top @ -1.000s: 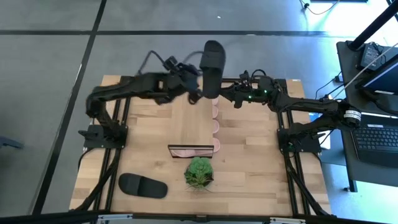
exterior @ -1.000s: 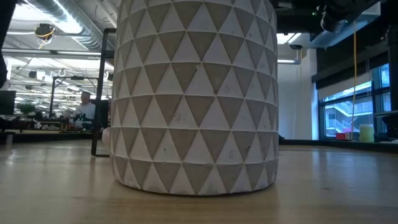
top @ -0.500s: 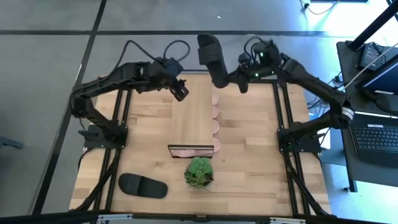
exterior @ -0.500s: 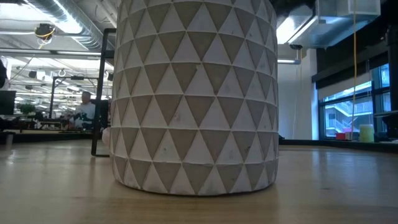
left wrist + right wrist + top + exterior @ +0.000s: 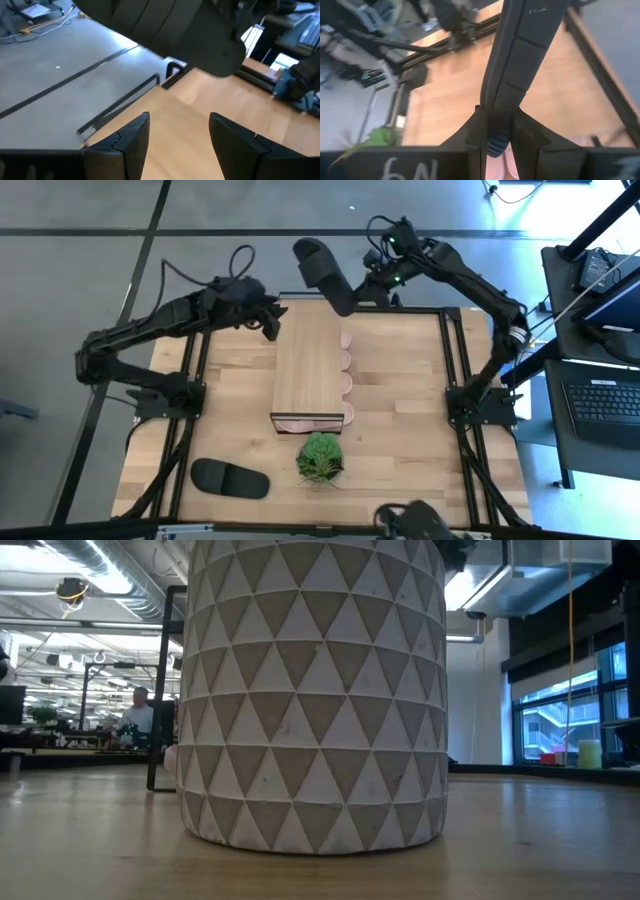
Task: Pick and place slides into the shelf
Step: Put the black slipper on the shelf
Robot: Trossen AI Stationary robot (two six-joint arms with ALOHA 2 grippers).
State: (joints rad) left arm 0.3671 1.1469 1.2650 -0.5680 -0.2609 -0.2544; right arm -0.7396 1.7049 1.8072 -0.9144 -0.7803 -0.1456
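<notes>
My right gripper (image 5: 362, 288) is shut on a black slide (image 5: 322, 270), held in the air above the table's far edge; the slide also shows in the left wrist view (image 5: 165, 25). My left gripper (image 5: 270, 320) is open and empty, just left of the shelf's far end. The light-wood shelf (image 5: 310, 365) lies lengthwise at mid-table. Pale pink slides peek out along its right side (image 5: 346, 365) and at its near end (image 5: 308, 423). A second black slide (image 5: 230, 478) lies flat on its sole at the near left. My right gripper pinches one end of the black slide (image 5: 501, 107) between its two fingers, which lie along the slide; the slide is seen edge-on. It sticks out beyond the fingertips toward the far left, lifted clear of table and shelf.
A green plant (image 5: 320, 458) in a white triangle-patterned pot (image 5: 310, 690) stands just in front of the shelf's near end and fills the low view. Dark frame rails run along the table's left and right sides. People sit in the room behind.
My left gripper has drawn back from the black slide toward the table's left. My right gripper has gone toward the far edge with the slide. The slide has swung so its free end points far-left, beyond the table's far edge.
</notes>
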